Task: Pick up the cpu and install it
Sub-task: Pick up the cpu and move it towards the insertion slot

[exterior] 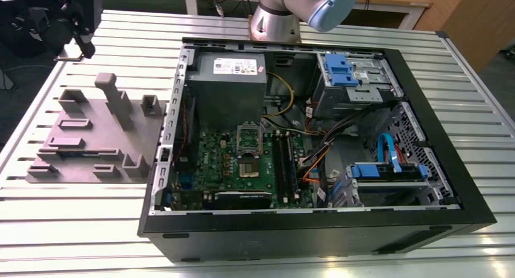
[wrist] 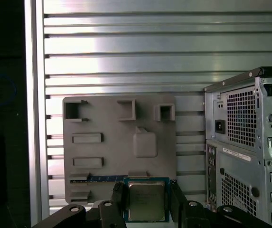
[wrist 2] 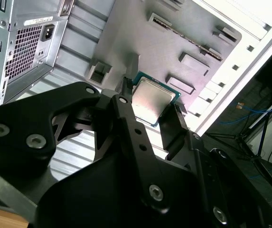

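The cpu [wrist 2: 152, 99] [wrist: 146, 200] is a small square chip with a silvery top and a thin green rim. My gripper [wrist 2: 151, 99] [wrist: 146, 194] is shut on it, with a black finger [wrist 2: 126, 109] [wrist: 118, 197] pressed against each of two opposite edges. In both wrist views it hangs in the air above the grey moulded holder [wrist: 107, 156] [wrist 2: 173, 42], near the holder's edge. In the exterior view the open computer case [exterior: 450, 169] lies to the right of that grey holder [exterior: 96, 139], with the green motherboard [exterior: 233, 169] showing inside.
The slatted aluminium table [exterior: 48, 230] [wrist: 126, 47] carries the holder and the case. Inside the case are a grey power supply [exterior: 229, 79], black memory slots [exterior: 283, 163], cables and blue drive brackets [exterior: 386, 169]. The case's rear panel [wrist: 245, 142] stands beside the holder. A memory stick [wrist: 102, 178] lies in the holder.
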Controlling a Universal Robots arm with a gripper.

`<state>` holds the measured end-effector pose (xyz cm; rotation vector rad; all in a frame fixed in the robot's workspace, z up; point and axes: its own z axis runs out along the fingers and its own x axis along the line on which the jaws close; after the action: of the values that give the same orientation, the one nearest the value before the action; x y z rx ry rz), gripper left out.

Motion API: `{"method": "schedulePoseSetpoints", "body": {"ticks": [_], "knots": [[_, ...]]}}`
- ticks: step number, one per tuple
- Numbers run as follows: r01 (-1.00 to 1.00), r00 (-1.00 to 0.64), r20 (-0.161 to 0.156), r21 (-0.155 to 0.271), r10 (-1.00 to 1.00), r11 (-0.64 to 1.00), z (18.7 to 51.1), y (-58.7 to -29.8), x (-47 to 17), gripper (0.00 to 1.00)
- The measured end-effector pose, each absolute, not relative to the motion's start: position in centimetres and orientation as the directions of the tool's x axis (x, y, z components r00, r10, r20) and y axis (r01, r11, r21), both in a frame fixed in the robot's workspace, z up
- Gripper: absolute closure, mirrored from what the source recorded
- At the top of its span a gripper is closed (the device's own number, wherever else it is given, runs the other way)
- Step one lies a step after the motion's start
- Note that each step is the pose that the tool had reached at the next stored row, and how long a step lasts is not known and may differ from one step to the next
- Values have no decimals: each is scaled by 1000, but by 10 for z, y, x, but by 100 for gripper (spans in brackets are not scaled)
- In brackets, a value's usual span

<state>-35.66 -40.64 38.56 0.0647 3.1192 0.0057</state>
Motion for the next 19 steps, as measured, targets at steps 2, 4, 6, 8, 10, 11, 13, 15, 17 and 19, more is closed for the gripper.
{"method": "schedulePoseSetpoints", "body": {"ticks": [2, 4, 6, 8, 10, 11, 13, 15, 17, 19], "knots": [[41, -999, -22, 4, 42, 999, 386, -406, -356, 53], [41, -999, -22, 4, 42, 999, 386, -406, -356, 53], [41, -999, -22, 4, 42, 999, 386, -406, -355, 53], [41, -999, -22, 4, 42, 999, 386, -406, -355, 53], [41, -999, -22, 4, 42, 999, 386, -406, -354, 53], [41, -999, -22, 4, 42, 999, 386, -406, -354, 53], [41, -999, -22, 4, 42, 999, 386, -406, -353, 53], [41, -999, -22, 4, 42, 999, 386, -406, -353, 53], [41, -999, -22, 4, 42, 999, 386, -406, -352, 53], [41, -999, -22, 4, 42, 999, 386, -406, -351, 53]]}}
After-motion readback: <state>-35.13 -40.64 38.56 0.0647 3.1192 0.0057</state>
